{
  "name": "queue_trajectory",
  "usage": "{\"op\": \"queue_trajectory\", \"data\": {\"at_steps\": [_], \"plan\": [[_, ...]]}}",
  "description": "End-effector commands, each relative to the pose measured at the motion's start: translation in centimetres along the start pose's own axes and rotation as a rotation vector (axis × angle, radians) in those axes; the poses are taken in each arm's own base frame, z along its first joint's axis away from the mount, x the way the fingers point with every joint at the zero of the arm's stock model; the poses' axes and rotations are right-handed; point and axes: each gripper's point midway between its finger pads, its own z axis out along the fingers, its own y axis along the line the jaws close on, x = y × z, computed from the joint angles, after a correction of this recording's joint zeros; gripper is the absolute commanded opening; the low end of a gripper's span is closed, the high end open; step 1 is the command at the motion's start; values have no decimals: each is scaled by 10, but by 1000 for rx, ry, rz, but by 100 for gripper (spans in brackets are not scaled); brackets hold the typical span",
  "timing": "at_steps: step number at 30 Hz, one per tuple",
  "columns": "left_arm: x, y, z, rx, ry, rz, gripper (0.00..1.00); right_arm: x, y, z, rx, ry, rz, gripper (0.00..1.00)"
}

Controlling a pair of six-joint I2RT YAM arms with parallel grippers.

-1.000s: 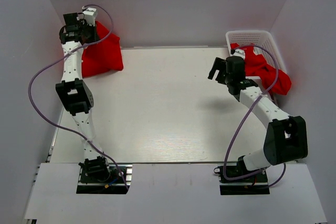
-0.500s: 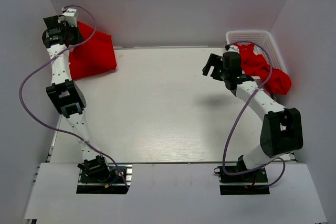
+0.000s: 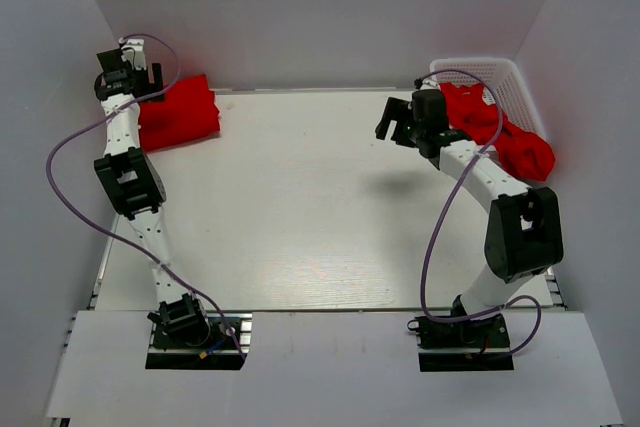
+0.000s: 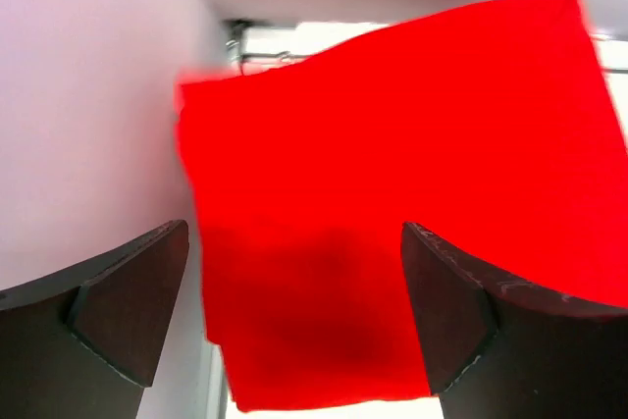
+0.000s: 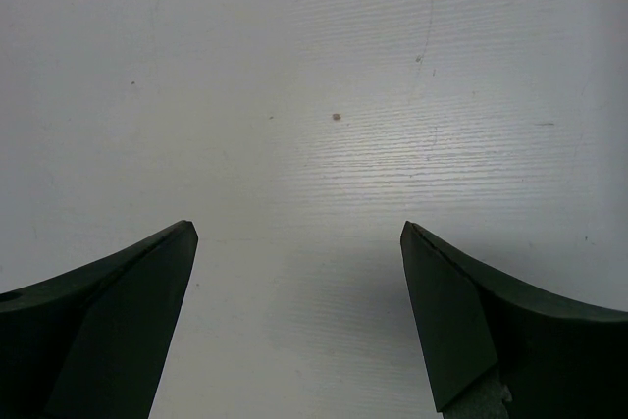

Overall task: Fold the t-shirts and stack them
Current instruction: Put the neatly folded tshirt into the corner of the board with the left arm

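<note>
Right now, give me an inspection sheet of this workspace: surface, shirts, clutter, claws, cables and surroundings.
Surface: white table, bare across the middle, with a few faint specks.
Job's things: folded red shirt lying flat at the far left corner; crumpled red shirts in the basket at the far right, spilling over its near rim.
Clutter: nothing seen.
Grippers: left claw open above the folded red shirt, holding nothing; right claw open over bare table, holding nothing.
Cables: left purple cable and right purple cable each hang in a loose loop off their arm.
Surroundings: plain white walls on three sides.
</note>
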Motion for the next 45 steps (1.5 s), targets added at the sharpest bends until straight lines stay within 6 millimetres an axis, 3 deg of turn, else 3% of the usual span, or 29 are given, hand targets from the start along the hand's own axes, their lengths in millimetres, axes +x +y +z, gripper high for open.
{"op": "queue_trajectory", "data": {"at_steps": [1, 4, 9, 10, 11, 13, 15, 16, 17, 18, 19, 20, 21, 22, 23, 25, 26, 27, 28, 29, 30, 31, 32, 33, 34, 35, 37, 42, 45], "plan": [[-31, 29, -15, -146, -75, -24, 100, -10, 13, -3, -19, 4, -57, 90], [-43, 24, -21, -117, -105, -32, 100, -10, 13, -6, -12, 3, -76, 90], [-53, -9, -26, -3, -127, -55, 100, -1, 16, -15, -23, 17, -106, 90], [-63, -30, -34, 76, -151, -64, 100, -4, 17, -18, -27, 8, -104, 90], [-62, -35, -36, 103, -149, -82, 100, -4, 17, -21, -25, 3, -107, 90], [-69, -76, -46, 198, -139, -85, 100, -5, 15, -29, -24, -9, -108, 90], [-75, -102, -66, 244, -128, -79, 100, -1, 12, -38, -17, -5, -103, 90], [-79, -127, -73, 271, -120, -75, 100, 0, 11, -40, -14, -1, -101, 90], [-74, -143, -78, 295, -95, -80, 100, 3, 9, -43, -6, 1, -90, 90], [-85, -166, -100, 319, -103, -96, 100, 4, 6, -51, -6, -4, -90, 90], [-84, -166, -110, 320, -100, -97, 100, 13, 3, -52, -4, 15, -85, 90], [-54, -193, -112, 357, -25, -126, 100, 17, 1, -54, 2, 22, -79, 90], [-47, -203, -121, 362, -13, -149, 100, 23, -1, -57, 3, 32, -69, 90], [-66, -207, -151, 355, -82, -158, 100, 30, -3, -58, 8, 53, -73, 90], [-22, -235, -154, 392, 12, -182, 100, 35, -6, -61, 15, 62, -72, 90], [-5, -250, -176, 382, 16, -185, 100, 48, -6, -64, -3, 98, -69, 90], [17, -256, -197, 375, 43, -187, 100, 46, -6, -70, -6, 86, -68, 90], [26, -274, -213, 386, 60, -207, 100, 57, -10, -72, -1, 105, -75, 90], [37, -281, -223, 388, 75, -217, 100, 58, -14, -74, 5, 103, -79, 90], [72, -288, -231, 394, 142, -228, 100, 57, -14, -77, 6, 86, -83, 90], [73, -298, -255, 413, 124, -251, 100, 67, -21, -80, 17, 97, -80, 90], [81, -301, -262, 409, 123, -249, 100, 67, -19, -84, 6, 88, -81, 90], [110, -303, -268, 391, 182, -245, 100, 82, -26, -83, 16, 111, -76, 90], [121, -314, -278, 402, 204, -237, 100, 81, -24, -86, -2, 96, -69, 90], [138, -312, -284, 371, 225, -231, 100, 81, -18, -92, -40, 85, -56, 90], [149, -315, -288, 364, 245, -224, 100, 96, -24, -90, -36, 97, -46, 90], [168, -329, -296, 394, 265, -195, 100, 100, -23, -97, -62, 72, -25, 90], [166, -341, -300, 375, 243, -144, 100, 119, -31, -101, -57, 85, -1, 90], [156, -345, -299, 359, 229, -117, 100, 117, -32, -104, -44, 75, 12, 90]]}}
